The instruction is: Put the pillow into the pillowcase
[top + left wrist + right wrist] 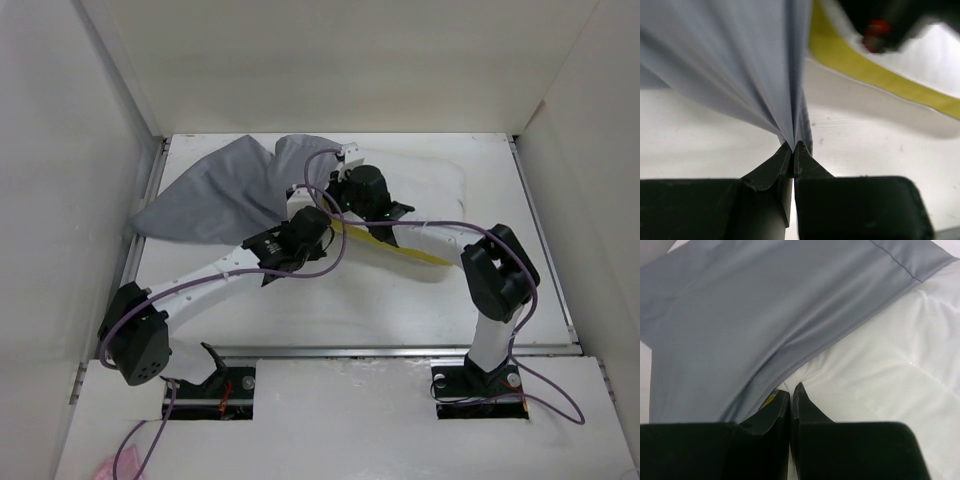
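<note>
My left fingers (793,146), two black wedge-shaped tips, sit closest to the lens and are pressed fully together. They pinch a gathered bunch of the pillowcase (740,65), whose smooth grey cloth fans up and away from the pinch in long, tight pleats. In my other wrist view, my right fingers (791,389) are the same matte black pair, closed to a hairline slit. They rest right where the pillowcase's stitched hem meets the pillow (890,380). I cannot tell whether any cloth is caught between them, though a speck of yellow shows beside the left-hand tip.

By my count there is one pillowcase, one pillow, two arms and four fingers.

Seen from above, the pillowcase is a soft, slack sack, spread in loose folds over the far left part of the white table (350,300). Its near end is drawn up toward my two wrists at the middle. The pillow lies far and right of centre, a plump white rectangle with a faintly quilted, puckered top. Part of it is hidden under my right arm. One yellow band (400,250) runs along its near edge as a flat, bright strip, and it also shows blurred in my left wrist view. The pillow is outside the pillowcase, with the grey hem lapping over one white corner.
</note>
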